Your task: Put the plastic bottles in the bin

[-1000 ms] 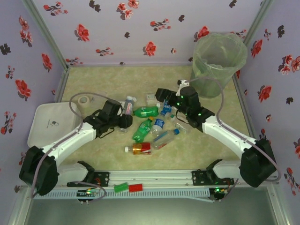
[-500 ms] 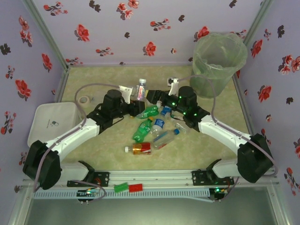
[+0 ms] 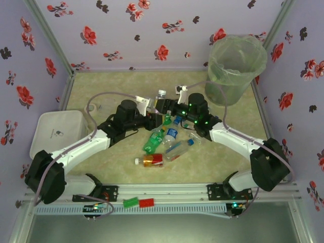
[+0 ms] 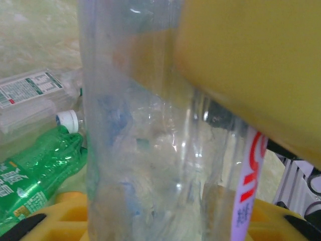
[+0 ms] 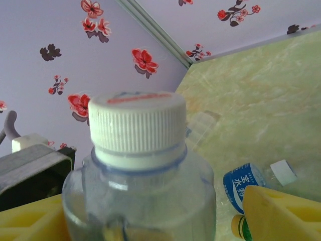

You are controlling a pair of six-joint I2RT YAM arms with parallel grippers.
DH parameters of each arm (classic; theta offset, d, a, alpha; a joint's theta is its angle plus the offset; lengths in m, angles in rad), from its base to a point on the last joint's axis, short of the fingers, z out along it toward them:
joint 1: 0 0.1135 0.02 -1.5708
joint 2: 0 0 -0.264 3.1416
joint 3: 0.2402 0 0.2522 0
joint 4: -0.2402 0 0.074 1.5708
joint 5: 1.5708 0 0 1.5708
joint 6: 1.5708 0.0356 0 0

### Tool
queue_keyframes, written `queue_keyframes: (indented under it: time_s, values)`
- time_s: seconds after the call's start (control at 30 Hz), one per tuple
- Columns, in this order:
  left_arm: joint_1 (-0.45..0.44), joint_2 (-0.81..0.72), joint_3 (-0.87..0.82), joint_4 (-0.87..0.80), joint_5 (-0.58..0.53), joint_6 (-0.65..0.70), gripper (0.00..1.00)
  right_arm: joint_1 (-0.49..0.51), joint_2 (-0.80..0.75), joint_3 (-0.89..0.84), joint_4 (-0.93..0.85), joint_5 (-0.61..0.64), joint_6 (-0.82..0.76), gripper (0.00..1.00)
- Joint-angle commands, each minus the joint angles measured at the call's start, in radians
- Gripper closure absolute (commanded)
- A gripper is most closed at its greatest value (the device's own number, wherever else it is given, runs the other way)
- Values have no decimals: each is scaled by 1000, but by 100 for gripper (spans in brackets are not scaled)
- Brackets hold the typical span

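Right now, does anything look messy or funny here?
Yes: several bottles lie tipped on their sides mid-table, like a green bottle and the amber bottle with the red label, not in the bin. Nothing looks spilled.

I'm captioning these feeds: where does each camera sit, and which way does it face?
Top external: above, behind the bases, facing down at the table; left gripper and right gripper show.
Left wrist: faces along its yellow fingers at the clear bottle.
Right wrist: faces past its fingers toward the wall corner.
Shared: all see that bottle.
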Motion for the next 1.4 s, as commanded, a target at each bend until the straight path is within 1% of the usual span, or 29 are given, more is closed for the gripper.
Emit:
queue_keyframes:
  time_s: [0.0, 0.07, 0.17, 0.27, 0.37, 0.43, 0.5, 0.67, 0.7, 0.8, 0.9, 1.0, 1.1, 1.13, 1.17, 1.2, 1.27, 1.37]
  values:
    - [-10, 9, 23, 23, 30, 20, 63, 4, 13, 29, 15, -13, 7, 21]
    - [-13, 12, 27, 21, 35, 26, 62, 4, 16, 31, 14, -14, 8, 21]
    - [-15, 12, 27, 16, 37, 27, 60, 4, 17, 31, 7, -9, 4, 28]
    - [-15, 12, 27, 16, 36, 22, 57, 4, 20, 40, -18, -15, -6, 37]
    - [-15, 13, 23, 16, 35, 19, 50, 4, 14, 48, -49, -7, -21, 45]
    - [-15, 12, 21, 16, 35, 19, 43, 4, 4, 48, -65, 11, -31, 50]
    - [-15, 13, 21, 15, 35, 19, 34, 4, -6, 44, -73, 31, -44, 51]
    - [-15, 1, 12, 17, 32, 13, 5, 2, -39, 40, -109, 117, -73, 52]
    - [-15, -5, 6, 20, 28, 13, 0, 0, -43, 46, -129, 134, -81, 52]
    - [-15, -26, -13, 15, -4, 13, 0, -18, -59, 90, -236, 184, -129, 52]
    - [-13, -59, -47, 13, -65, 16, 0, -54, -73, 153, -348, 217, -184, 52]
    - [-6, -111, -97, 6, -201, 4, 0, -111, -76, 231, -432, 215, -226, 53]
    - [17, -180, -160, -22, -403, -38, 0, -186, -54, 345, -511, 205, -260, 53]
    - [37, -205, -185, -36, -466, -58, 0, -208, -46, 383, -533, 214, -278, 53]
    - [65, -229, -211, -49, -506, -80, 0, -225, -36, 419, -548, 231, -294, 53]
    - [98, -250, -233, -57, -524, -103, 0, -242, -27, 451, -554, 247, -306, 53]
    - [182, -300, -292, -64, -523, -167, 0, -279, 2, 530, -569, 280, -329, 53]
    - [273, -370, -354, -78, -511, -213, 0, -341, 58, 690, -622, 330, -374, 53]
